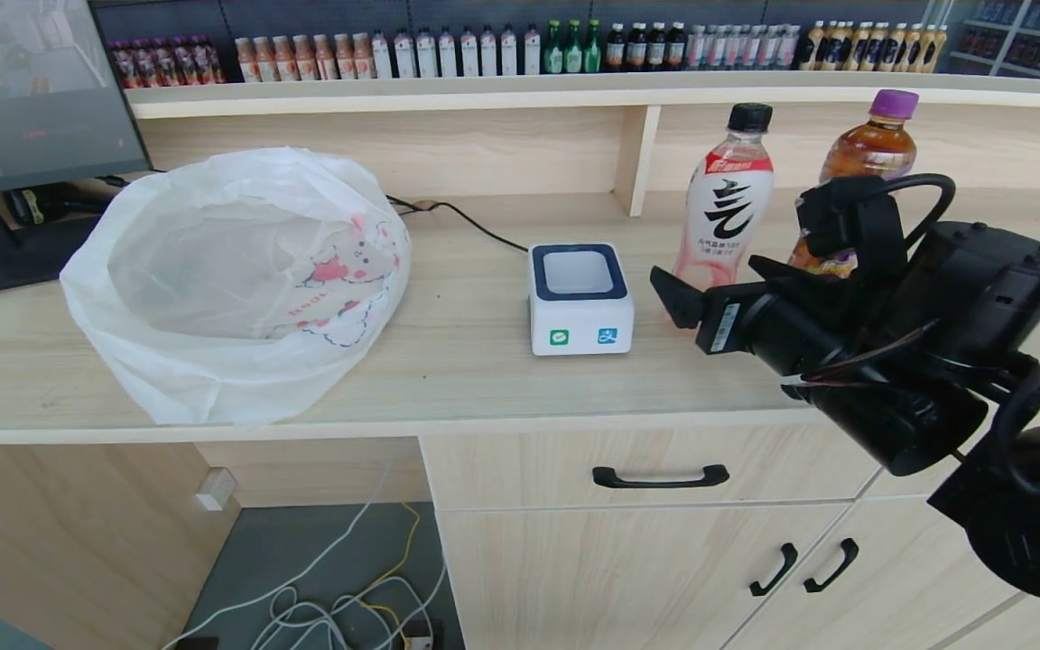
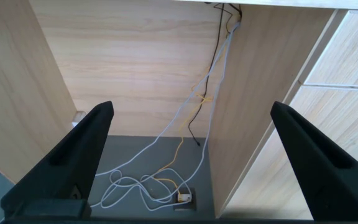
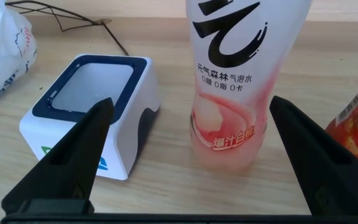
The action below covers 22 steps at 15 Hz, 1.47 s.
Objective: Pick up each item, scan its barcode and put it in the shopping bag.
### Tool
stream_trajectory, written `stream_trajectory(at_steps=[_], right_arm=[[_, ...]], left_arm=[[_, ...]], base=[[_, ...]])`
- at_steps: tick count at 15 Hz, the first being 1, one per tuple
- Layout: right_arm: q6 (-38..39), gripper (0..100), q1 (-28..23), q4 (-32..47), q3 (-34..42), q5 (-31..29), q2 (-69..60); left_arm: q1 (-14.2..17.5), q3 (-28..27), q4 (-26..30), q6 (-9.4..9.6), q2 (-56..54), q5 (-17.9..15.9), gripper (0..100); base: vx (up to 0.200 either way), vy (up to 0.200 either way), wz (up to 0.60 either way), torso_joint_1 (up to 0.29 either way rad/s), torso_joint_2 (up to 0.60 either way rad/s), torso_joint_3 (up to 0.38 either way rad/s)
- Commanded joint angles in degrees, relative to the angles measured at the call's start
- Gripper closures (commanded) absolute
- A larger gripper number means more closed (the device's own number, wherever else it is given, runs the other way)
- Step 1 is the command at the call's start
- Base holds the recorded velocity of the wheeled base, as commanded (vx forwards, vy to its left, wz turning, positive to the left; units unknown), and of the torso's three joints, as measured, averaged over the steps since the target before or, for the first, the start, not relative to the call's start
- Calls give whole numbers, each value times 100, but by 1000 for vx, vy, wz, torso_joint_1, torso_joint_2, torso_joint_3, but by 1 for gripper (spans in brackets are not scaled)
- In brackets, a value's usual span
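Observation:
A pink-and-white soda bottle (image 1: 726,199) with a black cap stands upright on the wooden counter (image 1: 484,379), right of the white barcode scanner (image 1: 579,298). Behind it to the right stands a brown tea bottle (image 1: 872,144) with a purple cap. An open white shopping bag (image 1: 231,280) sits at the counter's left. My right gripper (image 1: 723,284) hovers just in front of the soda bottle (image 3: 229,93), open, its fingers (image 3: 73,168) spread wider than the bottle and not touching it. My left gripper (image 2: 191,107) is open and holds nothing, facing the recess under the counter.
A monitor (image 1: 32,90) stands at the far left. A black cable (image 1: 466,221) runs behind the scanner (image 3: 92,118). A raised shelf (image 1: 520,90) backs the counter, with rows of bottles beyond. Drawers with black handles (image 1: 660,476) sit below. Loose cables (image 2: 160,180) lie on the floor.

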Motion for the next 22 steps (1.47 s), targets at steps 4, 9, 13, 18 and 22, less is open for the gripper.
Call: stream_trajectory(at_steps=[4, 9, 13, 18, 22], right_arm=[[5, 0, -129, -2, -384, 12, 262], [5, 0, -261, 7, -858, -5, 570], [5, 0, -410, 7, -964, -14, 675], [84, 0, -507, -10, -1017, 47, 816], [110, 0, -515, -2, -1403, 47, 1018]], left_arm=[[6, 0, -1, 0, -1, 0, 0], [6, 0, -1, 0, -1, 0, 0], [6, 0, -1, 0, -1, 0, 0], [-2, 0, -1, 0, -1, 0, 0], [6, 0, -1, 0, -1, 0, 0]], base=[[0, 0, 0, 0, 0, 0], [0, 0, 0, 0, 0, 0], [0, 0, 0, 0, 0, 0], [0, 0, 0, 0, 0, 0], [0, 0, 0, 0, 0, 0]])
